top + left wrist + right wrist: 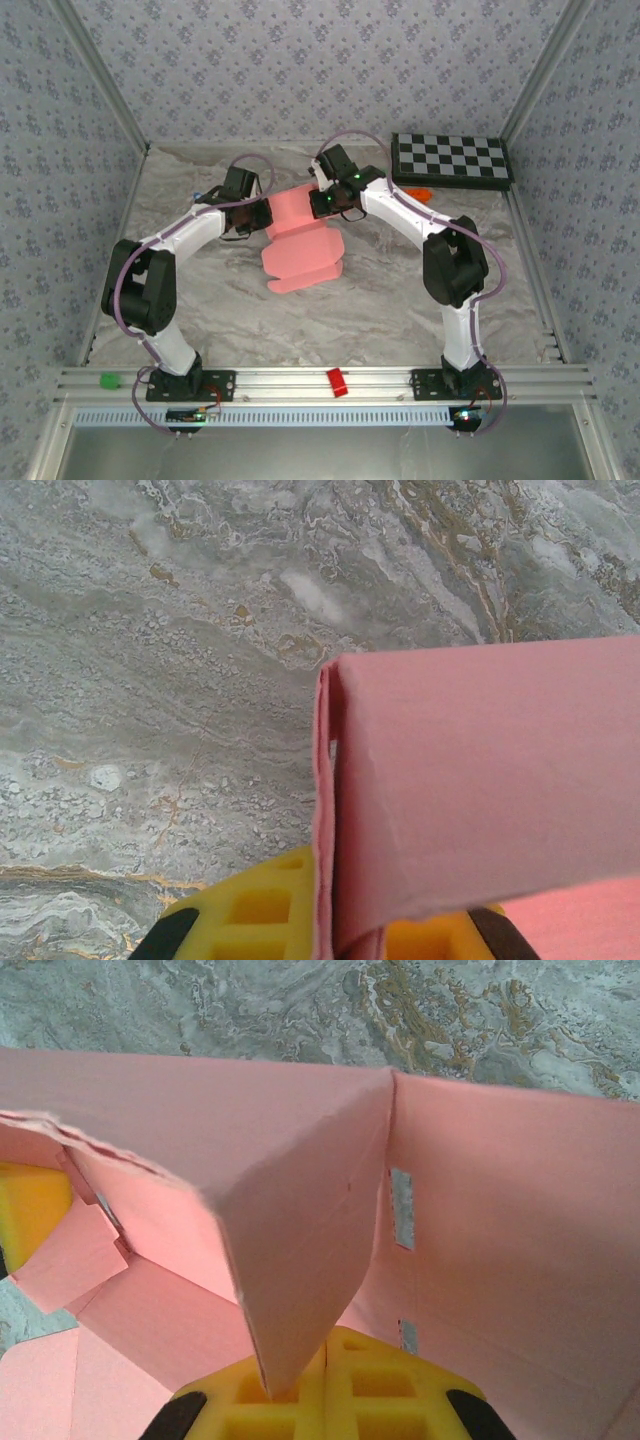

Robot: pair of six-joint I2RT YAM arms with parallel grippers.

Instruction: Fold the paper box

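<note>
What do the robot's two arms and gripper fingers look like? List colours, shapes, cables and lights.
The left arm and right arm match: white links, bulky black joint housings, and a purple cable looping alongside each. Small green lights glow near the right arm's wrist. In the wrist views, the fingers are yellow moulded blocks with square recesses and black outer edges.

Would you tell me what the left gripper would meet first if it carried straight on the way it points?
The left gripper is shut on the box, so that pink card is first in line; past its folded edge, probably the table, though depth is unclear.
</note>
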